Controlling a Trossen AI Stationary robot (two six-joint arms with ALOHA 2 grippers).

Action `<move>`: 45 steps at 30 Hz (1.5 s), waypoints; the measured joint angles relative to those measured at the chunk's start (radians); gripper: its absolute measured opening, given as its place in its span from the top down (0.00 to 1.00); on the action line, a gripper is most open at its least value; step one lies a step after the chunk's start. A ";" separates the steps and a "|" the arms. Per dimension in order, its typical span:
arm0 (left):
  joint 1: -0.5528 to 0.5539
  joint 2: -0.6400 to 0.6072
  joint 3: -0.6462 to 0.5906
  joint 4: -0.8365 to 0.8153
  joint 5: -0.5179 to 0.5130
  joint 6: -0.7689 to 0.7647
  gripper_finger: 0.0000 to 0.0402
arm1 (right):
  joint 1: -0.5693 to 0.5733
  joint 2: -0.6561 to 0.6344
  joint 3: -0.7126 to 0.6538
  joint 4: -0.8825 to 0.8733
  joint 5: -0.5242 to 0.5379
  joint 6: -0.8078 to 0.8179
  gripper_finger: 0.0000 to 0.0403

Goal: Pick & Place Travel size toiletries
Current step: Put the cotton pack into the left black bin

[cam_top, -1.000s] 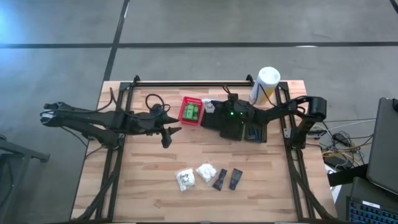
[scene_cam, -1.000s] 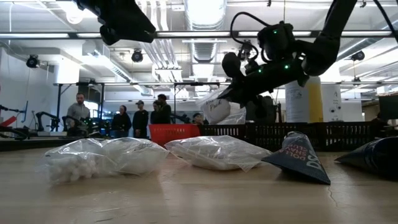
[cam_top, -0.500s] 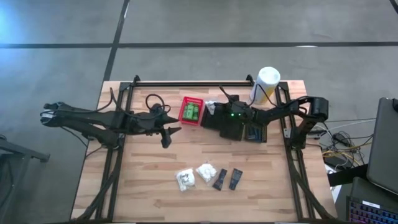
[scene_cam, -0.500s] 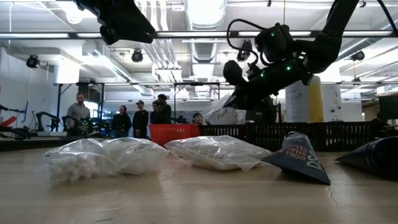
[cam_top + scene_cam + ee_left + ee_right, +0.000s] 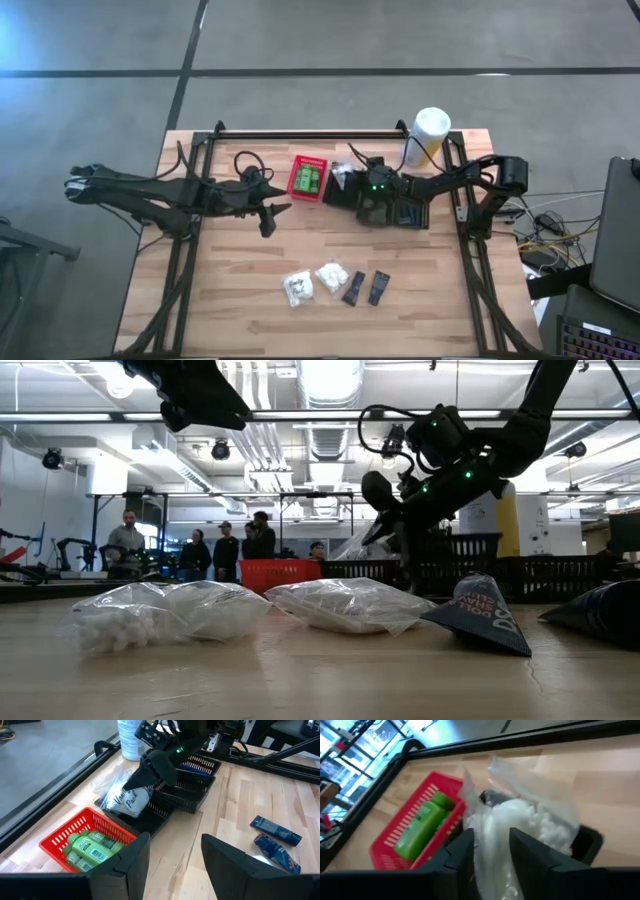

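Observation:
My right gripper (image 5: 346, 181) hovers low over a black slotted basket (image 5: 186, 796), its fingers parted around a white crinkly pouch (image 5: 128, 798) that lies in the basket's end next to the red basket (image 5: 307, 163). Green bottles (image 5: 92, 847) lie in the red basket. Two more white pouches (image 5: 298, 290) (image 5: 331, 277) and two dark flat packets (image 5: 354, 287) (image 5: 379, 287) lie on the table near its front edge. My left gripper (image 5: 268, 218) hangs open and empty above the table's left half. My right gripper has the pouch's upper end (image 5: 496, 827) between its two parted fingers (image 5: 532, 851), which slant down at it from the table's right. The pouch rests in the black basket. Whether the pads still touch the plastic, I cannot tell.
A tall white-and-yellow canister (image 5: 427, 135) stands at the back right, behind the black baskets. A dark metal frame (image 5: 300, 132) runs along the table's far edge and both sides. Bare wood lies between the baskets and the front items. People stand in the room beyond.
My right gripper has tipped its fingers downward and sunk a little toward the black basket. The white pouch has gone down with it, from hanging above the basket's rim to lying inside.

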 joint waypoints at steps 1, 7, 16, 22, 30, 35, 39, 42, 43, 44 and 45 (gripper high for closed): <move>0.000 0.000 0.000 0.000 0.000 0.000 0.54 | 0.003 -0.001 0.002 -0.002 -0.001 -0.002 0.68; 0.000 0.000 0.000 -0.004 0.000 0.000 0.54 | 0.008 -0.019 0.004 -0.006 -0.013 -0.052 0.55; 0.000 0.000 0.000 -0.005 0.000 -0.002 0.54 | 0.006 -0.119 0.005 -0.170 -0.016 -0.210 0.47; 0.000 0.000 0.000 -0.006 -0.001 -0.002 0.54 | -0.002 -0.245 0.026 -0.432 -0.127 -0.280 0.44; 0.004 -0.001 -0.015 -0.006 -0.035 -0.001 0.54 | -0.079 -0.222 0.387 -0.949 -0.301 -0.399 0.46; 0.004 -0.001 -0.038 0.001 -0.035 -0.033 0.54 | -0.153 -0.063 0.674 -1.213 -0.364 -0.511 0.47; 0.004 -0.001 -0.047 0.005 -0.035 -0.065 0.54 | -0.189 0.088 0.884 -1.403 -0.417 -0.595 0.46; 0.004 -0.001 -0.048 0.006 -0.034 -0.080 0.54 | -0.199 0.191 1.011 -1.532 -0.438 -0.653 0.44; 0.004 -0.001 -0.048 0.006 -0.034 -0.082 0.54 | -0.199 0.222 1.046 -1.571 -0.439 -0.668 0.44; 0.004 -0.001 -0.048 0.006 -0.034 -0.083 0.54 | -0.198 0.251 1.080 -1.601 -0.441 -0.685 0.44; 0.004 -0.001 -0.048 0.006 -0.034 -0.083 0.54 | -0.197 0.276 1.109 -1.625 -0.441 -0.703 0.43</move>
